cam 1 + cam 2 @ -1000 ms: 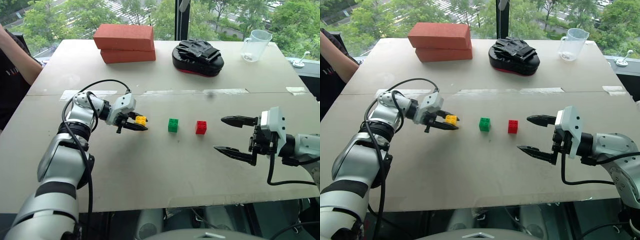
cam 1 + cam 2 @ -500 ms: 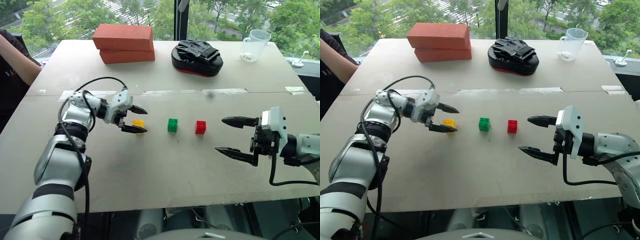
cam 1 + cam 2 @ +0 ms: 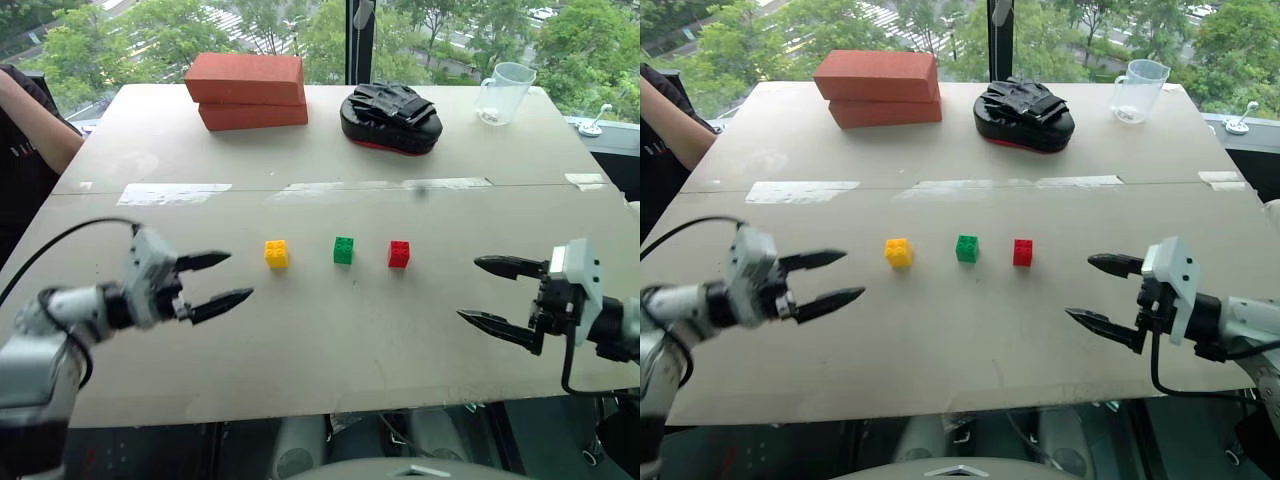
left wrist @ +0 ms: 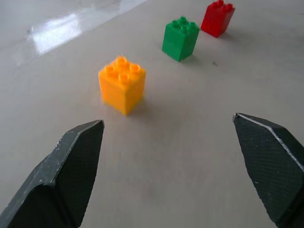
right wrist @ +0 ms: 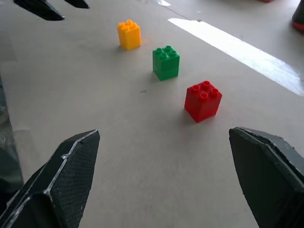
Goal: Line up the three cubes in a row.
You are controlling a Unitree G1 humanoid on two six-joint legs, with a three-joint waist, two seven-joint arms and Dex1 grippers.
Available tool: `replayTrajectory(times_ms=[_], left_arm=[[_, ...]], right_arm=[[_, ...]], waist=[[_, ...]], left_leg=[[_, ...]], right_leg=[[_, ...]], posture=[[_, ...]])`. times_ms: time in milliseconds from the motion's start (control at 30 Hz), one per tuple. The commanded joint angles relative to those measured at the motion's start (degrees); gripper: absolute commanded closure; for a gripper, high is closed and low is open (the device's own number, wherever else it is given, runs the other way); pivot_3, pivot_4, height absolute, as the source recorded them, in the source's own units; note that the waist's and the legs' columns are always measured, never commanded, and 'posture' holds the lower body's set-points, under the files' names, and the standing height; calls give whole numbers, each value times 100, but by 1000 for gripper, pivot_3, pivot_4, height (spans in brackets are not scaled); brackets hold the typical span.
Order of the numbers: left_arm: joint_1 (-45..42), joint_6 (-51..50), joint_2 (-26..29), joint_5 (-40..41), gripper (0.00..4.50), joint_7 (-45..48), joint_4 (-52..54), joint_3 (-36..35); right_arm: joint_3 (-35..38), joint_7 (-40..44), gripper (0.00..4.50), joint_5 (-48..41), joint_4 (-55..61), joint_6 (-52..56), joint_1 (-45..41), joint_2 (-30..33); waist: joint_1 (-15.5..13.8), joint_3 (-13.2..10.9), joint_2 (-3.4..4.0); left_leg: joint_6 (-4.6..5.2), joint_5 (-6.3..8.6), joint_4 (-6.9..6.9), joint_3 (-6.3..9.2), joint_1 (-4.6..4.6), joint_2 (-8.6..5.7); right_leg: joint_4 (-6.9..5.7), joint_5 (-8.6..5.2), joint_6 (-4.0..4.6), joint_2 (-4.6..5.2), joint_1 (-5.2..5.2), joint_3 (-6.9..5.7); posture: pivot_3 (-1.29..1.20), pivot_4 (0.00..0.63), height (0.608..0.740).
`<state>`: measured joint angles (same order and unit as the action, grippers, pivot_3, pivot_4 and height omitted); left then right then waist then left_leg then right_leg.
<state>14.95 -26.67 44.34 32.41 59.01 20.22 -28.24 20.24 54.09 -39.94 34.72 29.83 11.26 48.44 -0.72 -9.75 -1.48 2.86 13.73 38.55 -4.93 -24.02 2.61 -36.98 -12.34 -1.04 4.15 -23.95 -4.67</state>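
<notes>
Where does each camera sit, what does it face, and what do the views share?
Head views: look down over the table at both arms.
Left wrist view: between its open jaws, facing the yellow cube, green cube, red cube.
Right wrist view: between open jaws, red cube nearest.
Shared: all show the three cubes in a row.

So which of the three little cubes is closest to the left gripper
The yellow cube. It sits at the end of the row on the left gripper's side; the green cube is in the middle and the red cube farthest away.
</notes>
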Motion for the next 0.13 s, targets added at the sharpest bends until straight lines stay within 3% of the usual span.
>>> replayTrajectory(times_ms=[33,133], left_arm=[[580,-185,-313,146,62,-597,725,-693],[1288,-209,-576,188,62,-666,1004,-978]], right_arm=[[409,164,0,99,30,-171,280,95],[526,194,0,252,-26,-215,578,101]], waist=[[-32,0,-1],[-34,3,2]], left_leg=[[-2,1,-2,7,11,1],[-3,2,-9,13,17,5]], right_leg=[[0,-1,1,1,13,-7],[12,-1,2,7,17,-19]], posture=[[0,150,740],[0,150,740]])
